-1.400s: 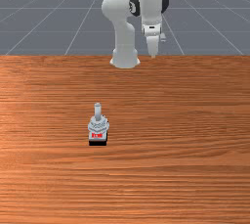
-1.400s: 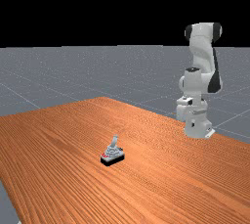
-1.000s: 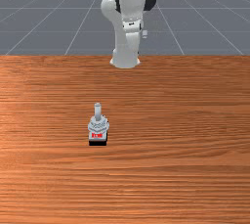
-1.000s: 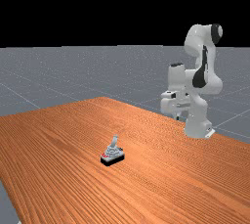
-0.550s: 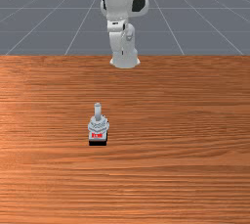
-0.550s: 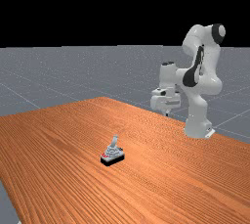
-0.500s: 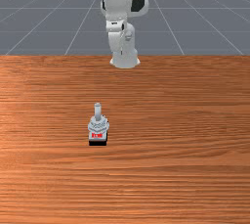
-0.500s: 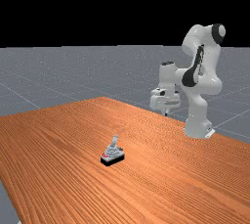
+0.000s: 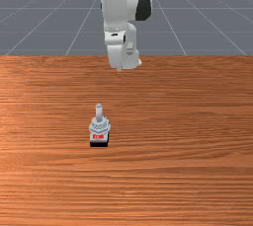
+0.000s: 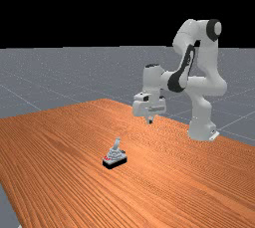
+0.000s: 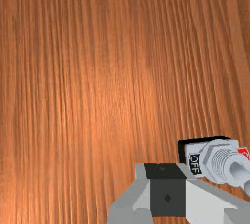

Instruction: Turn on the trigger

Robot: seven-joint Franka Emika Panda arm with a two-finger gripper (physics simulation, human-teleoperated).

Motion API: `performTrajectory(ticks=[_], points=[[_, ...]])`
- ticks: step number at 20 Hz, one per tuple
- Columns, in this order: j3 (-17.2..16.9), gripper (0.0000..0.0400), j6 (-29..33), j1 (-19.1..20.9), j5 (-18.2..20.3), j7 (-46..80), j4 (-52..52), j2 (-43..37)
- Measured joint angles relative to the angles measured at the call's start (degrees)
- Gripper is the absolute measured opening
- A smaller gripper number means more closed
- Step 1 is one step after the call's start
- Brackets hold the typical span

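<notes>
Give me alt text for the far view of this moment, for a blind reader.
A white and grey robot arm reaches from the far view's right, its claw held in the air, apart from a small grey toggle switch. The switch stands on an orange-brown wooden table, its lever pointing up.

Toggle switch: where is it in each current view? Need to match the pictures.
Front view: toggle switch, left of the middle, a bit below it.
Far view: slightly left of the middle, in the lower half.
Wrist view: beside the pincer, lever cut off by the picture's edge.
Shared landmark: the red patch on the switch's body.
</notes>
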State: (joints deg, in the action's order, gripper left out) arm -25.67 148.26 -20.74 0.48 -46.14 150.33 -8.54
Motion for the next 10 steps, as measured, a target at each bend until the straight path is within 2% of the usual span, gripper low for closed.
performTrajectory(ticks=[1, 4, 5, 6, 7, 9, 10], points=[[-0.3, 0.0000, -1.4, -0.5, 1.0, -2.9, -1.6, 1.2], [-0.2, 0.0000, 0.9, -0.5, 1.5, -1.3, -0.9, 2.0], [-0.3, 0.0000, 3.7, -0.7, 2.2, -1.9, 0.1, 2.1], [-0.2, 0.0000, 2.0, -0.7, 2.7, -0.9, -0.9, 3.4], [-0.2, 0.0000, 3.0, -0.7, 2.1, -1.3, -0.8, 4.4], [-0.3, 0.0000, 5.1, -1.2, 4.1, -2.8, -0.6, 6.5], [-0.4, 0.0000, 3.7, -1.4, 6.5, -4.8, -1.4, 7.8]])
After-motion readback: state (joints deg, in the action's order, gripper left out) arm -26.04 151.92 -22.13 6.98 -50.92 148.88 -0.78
